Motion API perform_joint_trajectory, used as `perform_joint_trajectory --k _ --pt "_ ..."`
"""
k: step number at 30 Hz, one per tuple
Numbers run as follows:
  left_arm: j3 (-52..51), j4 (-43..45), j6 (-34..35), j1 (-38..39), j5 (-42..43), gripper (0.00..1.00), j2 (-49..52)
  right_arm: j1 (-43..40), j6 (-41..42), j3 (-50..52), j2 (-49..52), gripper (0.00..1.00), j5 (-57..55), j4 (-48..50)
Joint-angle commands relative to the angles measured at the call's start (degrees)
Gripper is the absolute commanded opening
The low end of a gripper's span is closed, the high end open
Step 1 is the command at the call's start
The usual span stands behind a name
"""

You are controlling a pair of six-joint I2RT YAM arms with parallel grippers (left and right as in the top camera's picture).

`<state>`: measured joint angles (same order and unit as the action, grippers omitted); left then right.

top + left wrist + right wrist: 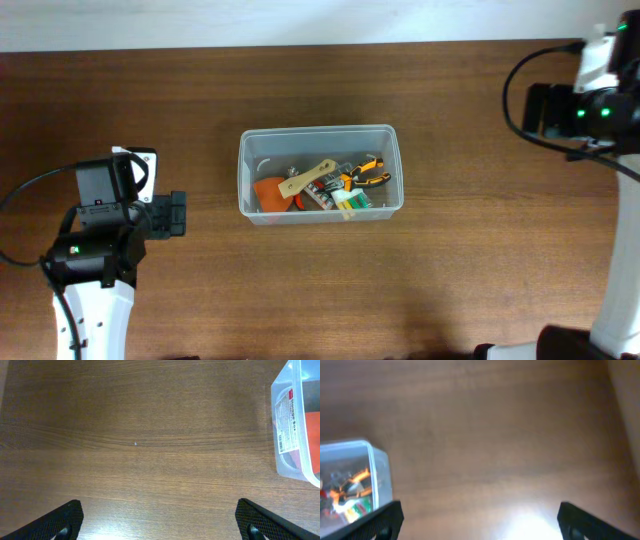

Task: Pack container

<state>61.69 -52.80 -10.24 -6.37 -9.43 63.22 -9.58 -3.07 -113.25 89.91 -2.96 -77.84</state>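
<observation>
The container (318,130), a clear plastic bin, stands mid-table with several hand tools lying inside, among them orange-handled pliers (368,174) and a wooden-handled tool (310,177). My left gripper (176,213) is well to its left, open and holding nothing. In the left wrist view its fingers (64,520) are spread wide over bare wood, and the container's labelled end (287,420) shows at the right edge. My right gripper (533,108) is at the far right, away from the bin and open. The blurred right wrist view shows the container's corner (375,460) at the left, with the gripper (480,522) empty.
The brown wooden table (320,290) carries only the bin. A pale wall strip (300,20) runs along the far edge. Black cables (515,90) loop by the right arm, and another cable (30,185) trails from the left arm.
</observation>
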Motion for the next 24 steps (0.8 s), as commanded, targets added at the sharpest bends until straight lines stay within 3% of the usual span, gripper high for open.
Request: perform_joint_trajectory --k 1,8,15,24 --pt "1.0 0.0 0.5 -0.3 0.6 0.99 0.1 0.2 -1.2 9.4 -9.7 0.99 6.2 7.3" --pt "1.0 0.0 0.5 -0.3 0.6 0.99 0.1 0.2 -1.2 25.5 -22.3 0.99 14.6 18.2" --pt "1.0 0.0 0.5 -0.3 0.6 0.99 0.1 0.2 -7.0 37.4 -33.7 0.99 29.3 16.9" --pt "1.0 0.0 0.5 -0.3 0.6 0.99 0.1 0.2 -5.0 43.9 -51.7 0.99 30.4 17.2"
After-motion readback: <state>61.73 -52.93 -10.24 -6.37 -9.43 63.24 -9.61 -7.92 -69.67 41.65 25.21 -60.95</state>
